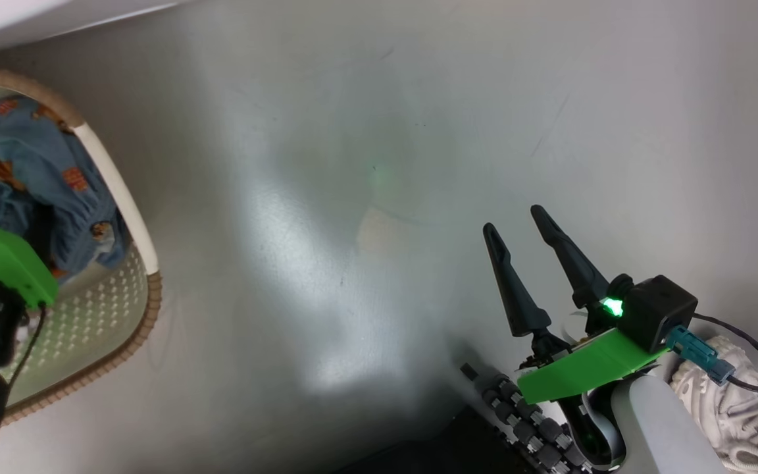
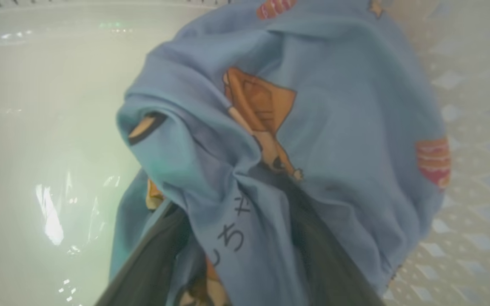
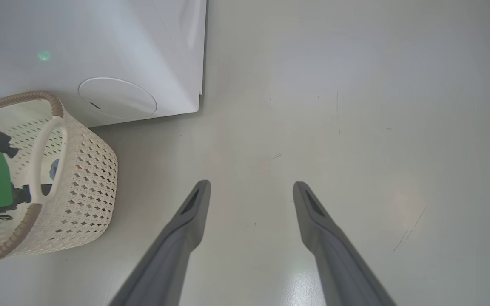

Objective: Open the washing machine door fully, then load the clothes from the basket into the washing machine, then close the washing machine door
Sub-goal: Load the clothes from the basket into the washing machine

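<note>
Fingers [image 2: 151,263] of the left gripper [image 2: 236,221] stood spread around the clothes [image 2: 313,106] in the basket [image 1: 106,309]; a shallow close might catch one fold and drop it.

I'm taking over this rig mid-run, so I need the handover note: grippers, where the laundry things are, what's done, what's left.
Left gripper: open, down in the basket, fingers astride the blue clothes.
Right gripper: open, empty, over the floor.
Washing machine stands beside the basket.
Done: cannot tell whether the door is open.
Left: grasp clothes, load them, close door.
</note>
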### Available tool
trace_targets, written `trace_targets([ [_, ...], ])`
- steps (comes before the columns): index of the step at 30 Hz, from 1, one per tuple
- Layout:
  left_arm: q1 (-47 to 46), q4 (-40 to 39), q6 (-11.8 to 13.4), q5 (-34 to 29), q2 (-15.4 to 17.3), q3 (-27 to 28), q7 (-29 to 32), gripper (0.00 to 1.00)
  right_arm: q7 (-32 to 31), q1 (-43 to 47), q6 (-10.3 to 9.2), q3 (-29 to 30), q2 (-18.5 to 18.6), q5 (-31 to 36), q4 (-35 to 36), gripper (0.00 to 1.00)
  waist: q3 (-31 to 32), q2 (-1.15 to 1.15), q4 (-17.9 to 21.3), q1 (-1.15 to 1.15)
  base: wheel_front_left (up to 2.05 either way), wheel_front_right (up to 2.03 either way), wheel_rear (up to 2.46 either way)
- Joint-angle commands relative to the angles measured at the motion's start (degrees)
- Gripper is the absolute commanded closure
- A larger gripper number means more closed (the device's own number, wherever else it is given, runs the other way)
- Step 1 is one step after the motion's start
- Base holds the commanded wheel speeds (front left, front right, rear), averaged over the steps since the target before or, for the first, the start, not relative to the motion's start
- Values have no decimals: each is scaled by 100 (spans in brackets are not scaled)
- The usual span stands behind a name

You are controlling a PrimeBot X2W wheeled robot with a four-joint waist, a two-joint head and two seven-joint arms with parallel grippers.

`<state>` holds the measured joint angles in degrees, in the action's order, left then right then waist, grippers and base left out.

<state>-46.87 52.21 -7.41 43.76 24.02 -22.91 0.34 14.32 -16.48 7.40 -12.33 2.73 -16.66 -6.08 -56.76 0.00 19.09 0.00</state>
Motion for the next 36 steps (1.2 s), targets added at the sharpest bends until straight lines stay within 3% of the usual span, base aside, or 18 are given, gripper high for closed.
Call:
trace_targets([
  [1, 25, -69, -7, 12, 228, 68, -21, 0, 68, 253, 9, -136, 15, -22, 107, 0, -57, 0, 49, 0, 0, 0, 0],
  [3, -55, -123, -8, 40, 225, -37, -65, 0, 68, 265, 9, -126, 15, -37, 112, 0, -72, 0, 56, 0, 0, 0, 0],
  [4, -87, -138, -8, 68, 218, -87, -77, 24, 68, 274, 9, -120, 15, -37, 116, 0, -74, 0, 54, 0, 0, 0, 0],
  [5, -111, -140, -8, 95, 209, -138, -76, 80, 68, 285, 9, -113, 15, -39, 117, 0, -73, 0, 54, 0, 0, 0, 0],
  [6, -126, -150, -8, 114, 204, -209, -60, 100, 68, 297, 9, -104, 15, -39, 116, 0, -70, 0, 52, 0, 0, 0, 0],
  [11, -157, -178, -8, 308, 227, -392, -155, 100, 68, 268, 9, -16, 15, -34, 117, 0, -34, 0, 22, 0, 0, 0, 0],
  [19, 139, -390, -8, 742, 266, -638, -793, 100, 68, 149, 9, 216, 15, 138, 112, 0, 330, 0, -239, 0, 0, 0, 0],
  [26, 496, -530, -8, 1115, 142, -832, -1305, 100, 68, 94, 9, 400, 15, 367, 43, 0, 807, 0, -584, 0, 0, 0, 0],
  [36, 916, -688, -8, 1273, -31, -852, -1526, 100, 68, 114, 9, 557, 15, 655, -85, 0, 1511, 0, -959, 0, 0, 0, 0],
])
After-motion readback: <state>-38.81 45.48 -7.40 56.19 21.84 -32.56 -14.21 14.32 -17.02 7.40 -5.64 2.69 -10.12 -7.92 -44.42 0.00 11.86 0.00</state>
